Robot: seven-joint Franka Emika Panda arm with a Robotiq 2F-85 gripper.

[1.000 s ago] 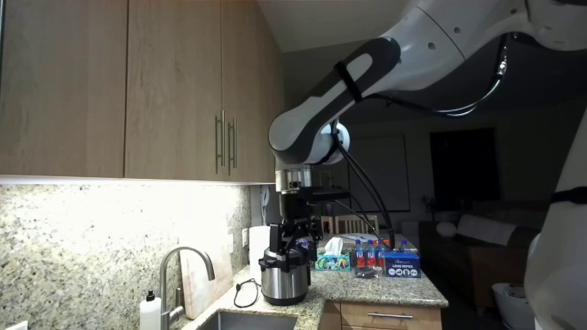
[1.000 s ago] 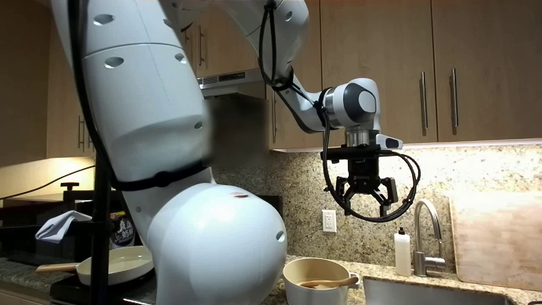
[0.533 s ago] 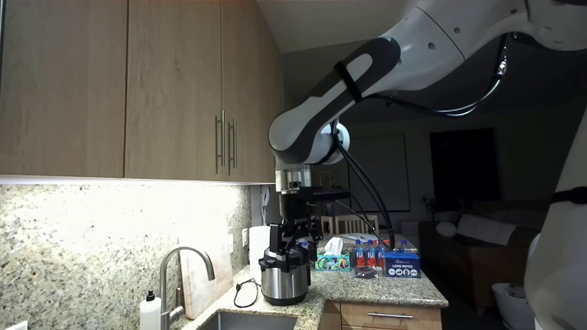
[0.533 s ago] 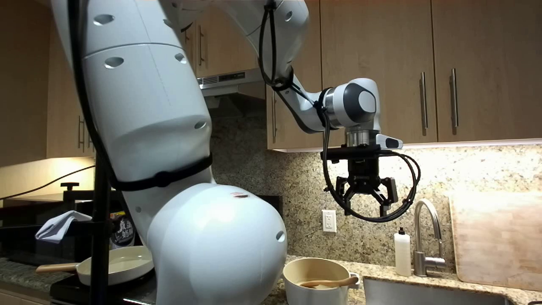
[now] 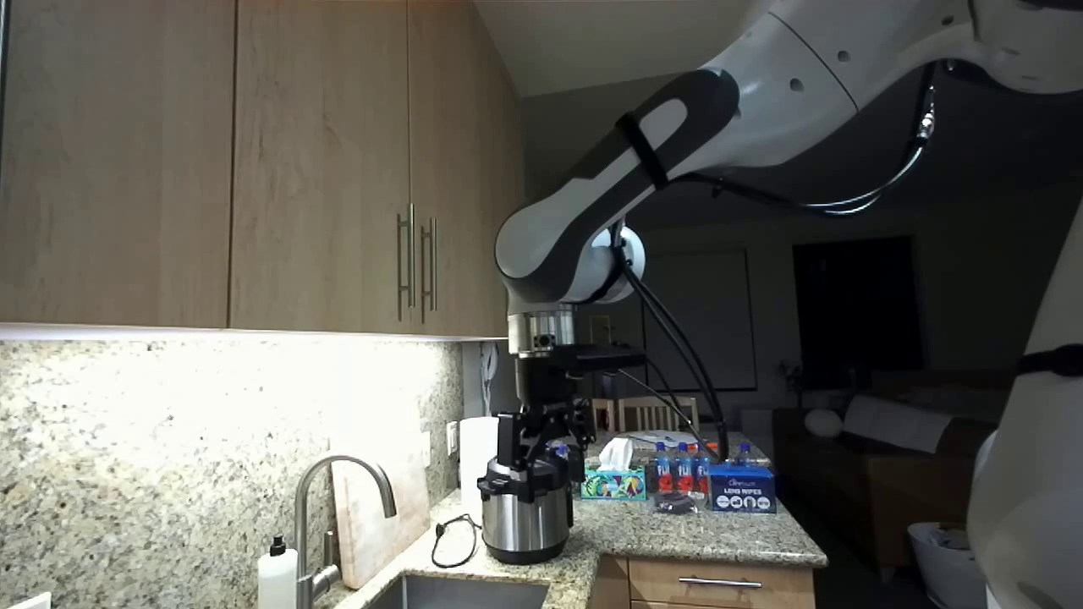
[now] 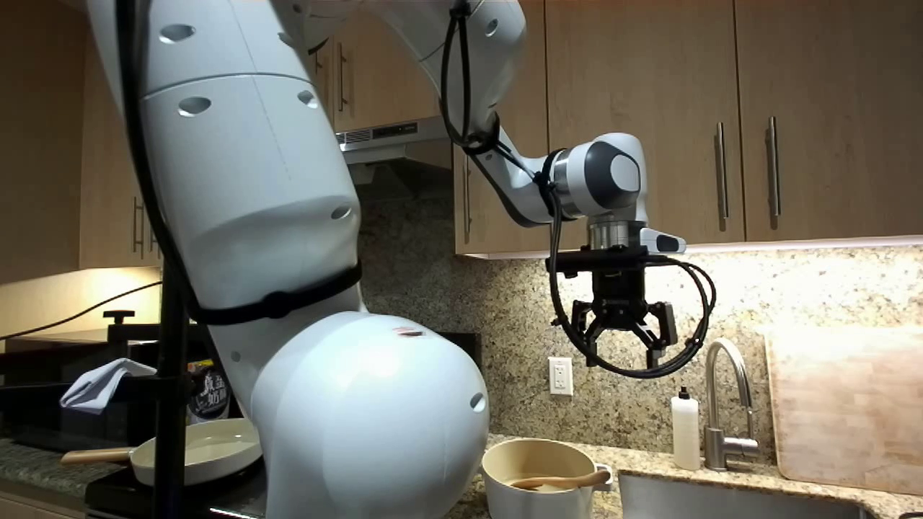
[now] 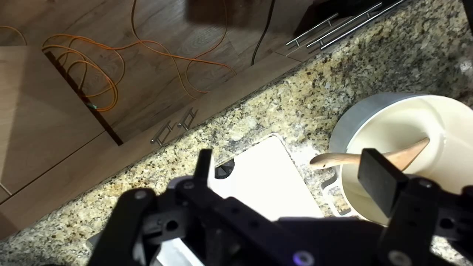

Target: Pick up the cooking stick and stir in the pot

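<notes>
The pincer (image 6: 623, 355) is spread wide and empty; it should go left in an exterior view, then down, to pinch the poking-out end of the stick (image 6: 566, 481) in the pot (image 6: 520, 506).

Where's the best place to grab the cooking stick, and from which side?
Probably take the stick by its protruding end, coming from above, with the gripper closing across it: that end juts out over the rim of the pot, while the other lies inside, where walls may interfere.
</notes>
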